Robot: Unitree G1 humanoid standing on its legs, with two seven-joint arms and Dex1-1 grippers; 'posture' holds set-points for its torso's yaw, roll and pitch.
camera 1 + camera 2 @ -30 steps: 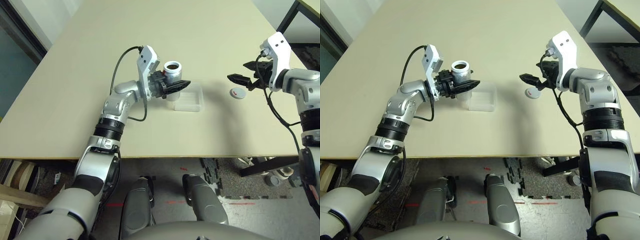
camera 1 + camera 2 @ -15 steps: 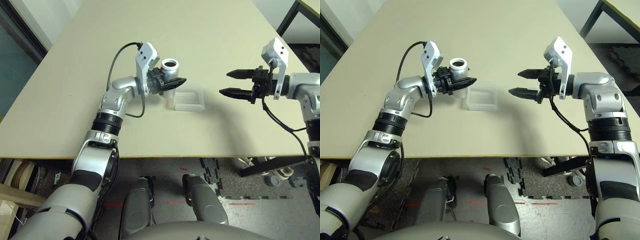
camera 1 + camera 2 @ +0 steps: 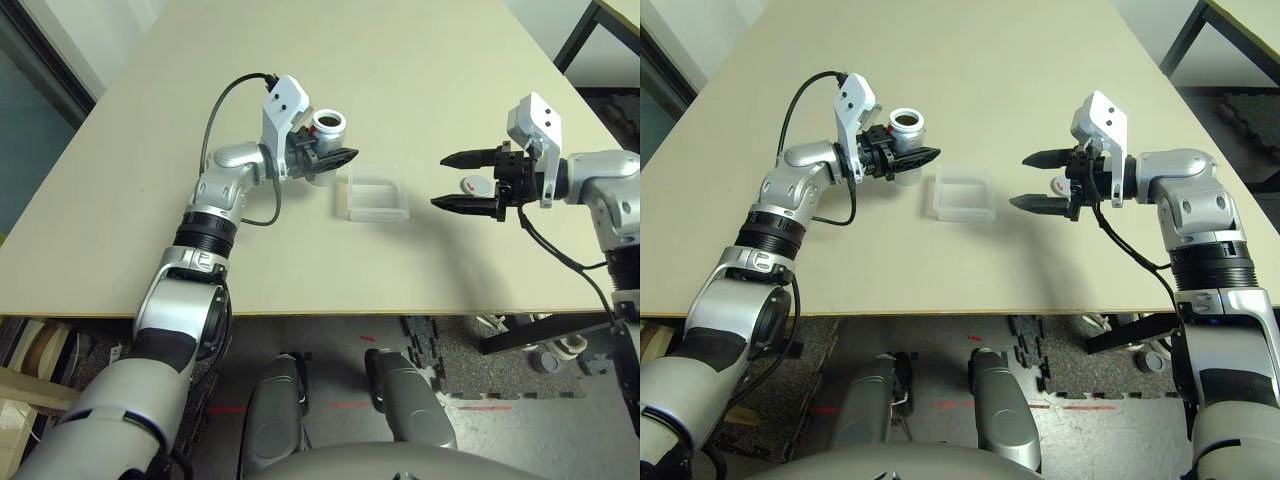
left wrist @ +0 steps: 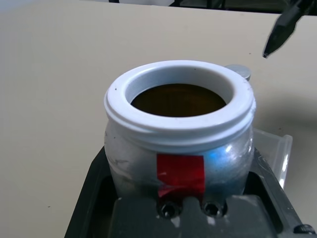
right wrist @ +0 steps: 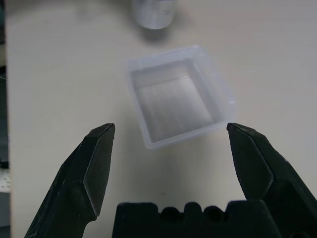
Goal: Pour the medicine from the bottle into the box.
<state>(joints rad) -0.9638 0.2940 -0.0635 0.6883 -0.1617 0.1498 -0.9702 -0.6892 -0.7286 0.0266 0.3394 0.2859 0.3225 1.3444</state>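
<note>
we see our right gripper [image 3: 468,180] nearest, fingers spread wide and empty, aimed at the clear box [image 3: 375,193] on the table [image 3: 130,220]. a white cap [image 3: 474,186] lies behind its fingers. beyond the box, our left gripper [image 3: 330,158] is clamped on the uncapped, upright bottle [image 3: 326,128].

The bench [image 3: 420,70] is a broad, pale beige board with a plain matt top; a clear square box [image 3: 375,194] lies flat on it, between the left end effector [image 3: 335,158] and the right end effector [image 3: 462,183]; a small white round cap [image 3: 473,185] lies on the top just behind the right end effector's fingers.
</note>
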